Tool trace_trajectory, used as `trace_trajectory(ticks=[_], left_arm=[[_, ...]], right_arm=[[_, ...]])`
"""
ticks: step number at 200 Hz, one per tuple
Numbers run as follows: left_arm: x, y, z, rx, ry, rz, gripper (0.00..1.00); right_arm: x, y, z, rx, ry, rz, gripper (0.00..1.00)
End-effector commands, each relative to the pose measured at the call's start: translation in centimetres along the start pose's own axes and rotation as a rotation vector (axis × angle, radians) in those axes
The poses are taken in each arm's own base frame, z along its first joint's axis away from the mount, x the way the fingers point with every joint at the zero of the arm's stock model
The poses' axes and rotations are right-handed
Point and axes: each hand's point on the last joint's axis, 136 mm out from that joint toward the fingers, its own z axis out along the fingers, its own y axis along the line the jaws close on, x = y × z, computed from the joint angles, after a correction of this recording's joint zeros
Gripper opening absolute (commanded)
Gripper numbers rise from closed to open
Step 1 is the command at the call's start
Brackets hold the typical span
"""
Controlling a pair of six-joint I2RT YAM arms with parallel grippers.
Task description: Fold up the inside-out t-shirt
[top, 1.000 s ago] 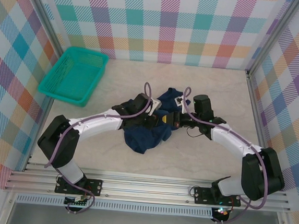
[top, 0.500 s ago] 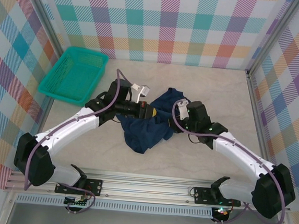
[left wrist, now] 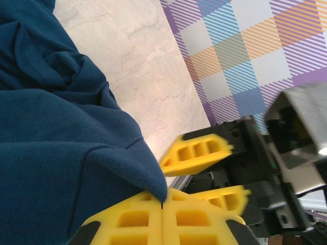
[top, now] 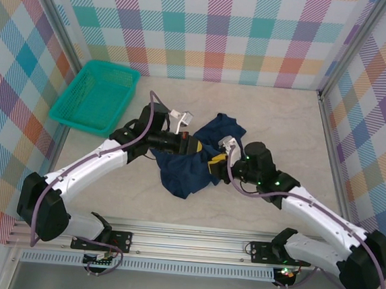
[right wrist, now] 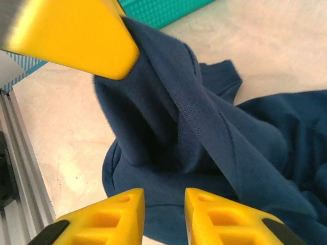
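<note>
Left pincer [left wrist: 162, 218]: I read it as closed. In its own wrist view the two yellow fingers meet along a tight seam with no gap. A pointed corner of the inside-out t-shirt [left wrist: 61, 153] is nipped right at that seam. In the right wrist view one of these fingers [right wrist: 66, 35] sits high at upper left with cloth hanging from it in a taut ridge, so that fold is raised off the surface [right wrist: 61, 143].

Right pincer [right wrist: 163, 204]: open, with a moderate gap between the fingers and navy cloth visible through the gap. The left wrist view shows its two tips just beside the pinched corner, one above the other, not closed on it. I cannot tell whether either tip touches the cloth.

Shirt: in the top view it sits mid-surface between the two wrists, a crumpled dark navy heap, not flat. One lobe reaches toward the far side, and a rounded lobe spreads nearer and to the left. Up close the cloth is a soft matte knit with a fine rib. A stitched hem line runs along the raised ridge, with deep rumpled folds around it.

Other: the surface is pale marbled beige and smooth. The pincer fingers are yellow plastic with open rectangular pockets moulded in. A teal mesh basket [top: 94, 102] lies at far left, well apart from the shirt.
</note>
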Motion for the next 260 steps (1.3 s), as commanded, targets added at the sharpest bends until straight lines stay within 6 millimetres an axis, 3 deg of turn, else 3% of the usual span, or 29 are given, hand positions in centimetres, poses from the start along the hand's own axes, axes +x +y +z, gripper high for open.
trace_trajectory(ticks=[1,45,96,138,155,173,220,260], left_arm=[[0.2,-0.9,-1.0,0.028,-0.007,0.0,0.0],[0.4,-0.9,-1.0,0.03,-0.003,0.004,0.0],[0.6,-0.8,-1.0,0.036,0.0,0.008,0.0],[0.5,-0.9,-1.2,0.032,-0.01,0.017,0.0],[0.4,-0.8,-1.3,0.021,-0.015,0.022,0.0],[0.5,0.2,-1.6,-0.033,-0.025,0.015,0.0],[-0.8,6.1,-2.6,-0.35,-0.108,0.048,0.0],[-2.6,7.7,-1.8,-0.429,-0.137,0.083,0.0]], right_arm=[[-2.6,0.7,1.0,-0.053,-0.052,0.034,0.24],[-3.3,-0.3,2.7,-0.044,-0.04,0.102,0.28],[-3.7,-0.7,3.2,-0.071,-0.046,0.151,0.27],[-2.6,-1.3,4.4,-0.071,-0.006,0.16,0.27],[-2.8,-0.8,4.4,-0.103,-0.015,0.164,0.16],[-3.5,-0.2,3.5,-0.15,-0.032,0.169,0.0],[-5.9,1.6,-1.5,-0.358,-0.107,0.254,0.0],[-7.4,3.2,-2.6,-0.483,-0.143,0.305,0.0]])
